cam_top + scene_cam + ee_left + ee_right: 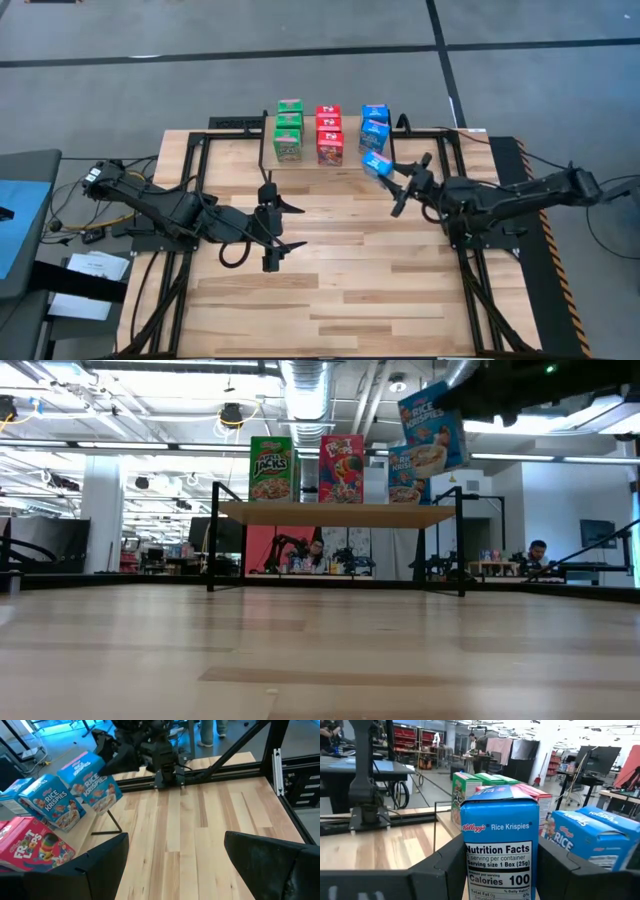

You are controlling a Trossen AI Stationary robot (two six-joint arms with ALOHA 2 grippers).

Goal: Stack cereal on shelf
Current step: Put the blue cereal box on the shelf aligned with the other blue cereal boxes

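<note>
The shelf [309, 150] stands at the table's far middle, and its board also shows in the low view [340, 512]. On it stand three green cereal boxes [288, 130], three red ones [328, 132] and two blue ones [374, 122]. My right gripper [388, 172] is shut on a third blue Rice Krispies box [433, 425], tilted above the shelf's right end. My left gripper [295, 226] is open and empty over the table's middle, near side of the shelf. My right gripper pinches the blue box between its two fingers [445, 865], one on each broad face; the narrow Nutrition Facts side [499, 855] faces the wrist. The fingers come from the table's right, about level. The box is lifted clear and tilted above the shelf board.
The shelf's thin black legs [213, 545] stand on the slatted tabletop [340, 270]. A black frame [470, 270] runs along the table's sides. Bare wood lies between the shelf and the near edge. People sit in the room beyond the table [536, 552].
</note>
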